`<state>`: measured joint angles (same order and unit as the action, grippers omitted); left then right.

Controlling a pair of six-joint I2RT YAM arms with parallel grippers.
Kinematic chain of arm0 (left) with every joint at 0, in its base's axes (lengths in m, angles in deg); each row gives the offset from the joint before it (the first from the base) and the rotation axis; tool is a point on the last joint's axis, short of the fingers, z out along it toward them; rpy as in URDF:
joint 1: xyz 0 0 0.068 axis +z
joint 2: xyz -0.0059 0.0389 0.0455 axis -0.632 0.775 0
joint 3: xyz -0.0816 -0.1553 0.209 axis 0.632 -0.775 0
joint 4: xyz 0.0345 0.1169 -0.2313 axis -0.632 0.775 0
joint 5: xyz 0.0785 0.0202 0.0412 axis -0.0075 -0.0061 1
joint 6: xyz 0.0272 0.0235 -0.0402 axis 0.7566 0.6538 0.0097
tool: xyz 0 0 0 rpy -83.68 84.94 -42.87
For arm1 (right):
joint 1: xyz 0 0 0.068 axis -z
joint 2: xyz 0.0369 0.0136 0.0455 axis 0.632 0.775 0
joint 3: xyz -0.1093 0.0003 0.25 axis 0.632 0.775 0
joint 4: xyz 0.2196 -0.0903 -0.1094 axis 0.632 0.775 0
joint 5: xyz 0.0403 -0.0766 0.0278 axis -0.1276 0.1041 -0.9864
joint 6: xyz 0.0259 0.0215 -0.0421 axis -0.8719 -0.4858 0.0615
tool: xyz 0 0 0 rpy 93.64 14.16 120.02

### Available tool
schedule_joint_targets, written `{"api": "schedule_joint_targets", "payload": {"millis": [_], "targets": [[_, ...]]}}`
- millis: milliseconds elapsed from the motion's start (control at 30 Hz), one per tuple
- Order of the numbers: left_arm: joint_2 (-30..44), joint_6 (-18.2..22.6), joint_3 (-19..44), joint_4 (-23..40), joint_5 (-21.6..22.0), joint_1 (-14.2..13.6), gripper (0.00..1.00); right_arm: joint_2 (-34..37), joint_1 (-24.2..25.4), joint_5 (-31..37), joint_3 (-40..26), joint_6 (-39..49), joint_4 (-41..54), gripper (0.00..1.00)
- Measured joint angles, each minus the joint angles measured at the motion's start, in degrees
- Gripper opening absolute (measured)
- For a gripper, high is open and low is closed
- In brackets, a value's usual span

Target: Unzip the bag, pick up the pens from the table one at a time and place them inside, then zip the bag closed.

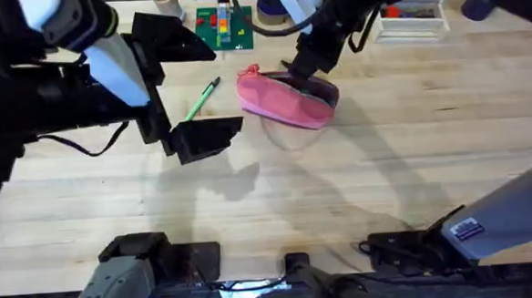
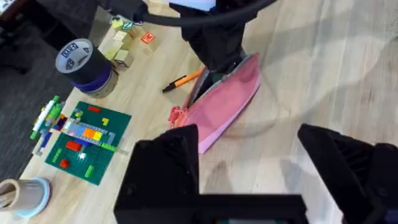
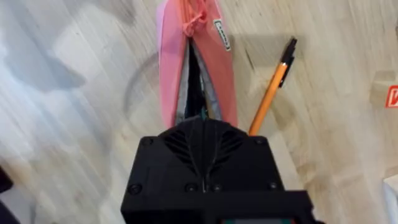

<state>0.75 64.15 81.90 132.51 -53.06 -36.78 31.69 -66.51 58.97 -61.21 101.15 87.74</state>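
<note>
Bag unzipped on counter; right claw at its opening.
My right claw (image 1: pixel 309 71), shut, meets the pink bag (image 1: pixel 282 101) at counter (image 1: pixel 386 179) centre; my left claw (image 1: pixel 185 87) gapes at 9 o'clock; green pen (image 1: pixel 203 98) between.

Overhead looking down and forward, both wrist views close, sharing the bag (image 1: pixel 286 100)

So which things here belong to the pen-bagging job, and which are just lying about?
Job:
pink pouch, unzipped
green pen
orange pen
right hand, at the pouch

Lying about:
tape roll
green brick plate
lettered blocks
white box
</note>
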Motion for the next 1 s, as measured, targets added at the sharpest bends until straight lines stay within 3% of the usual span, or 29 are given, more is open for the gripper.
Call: {"api": "schedule_joint_targets", "payload": {"millis": [233, 600, 933, 967, 1000], "targets": [[0.0, 0.0, 0.0, 0.0, 0.0, 0.0, 0.993, 0.9, 0.0, -0.2, 1.3, 0.9, -2.4, 0.032], [0.0, 0.0, 0.0, 0.0, 0.0, 0.0, 0.994, 9.4, -0.3, -0.3, 1.7, 2.2, -5.4, 0.033], [0.0, 0.0, 0.0, 0.0, 0.0, 0.0, 0.994, 10.0, -0.3, -0.4, 1.7, 2.3, -5.5, 0.038], [0.0, 0.0, 0.0, 0.0, 0.0, 0.0, 0.994, 10.0, -0.3, -0.4, 1.7, 2.3, -5.5, 0.087], [0.0, 0.0, 0.0, 0.0, 0.0, 0.0, 0.994, 10.0, -0.3, -0.4, 1.7, 2.3, -5.6, 0.229]]}}
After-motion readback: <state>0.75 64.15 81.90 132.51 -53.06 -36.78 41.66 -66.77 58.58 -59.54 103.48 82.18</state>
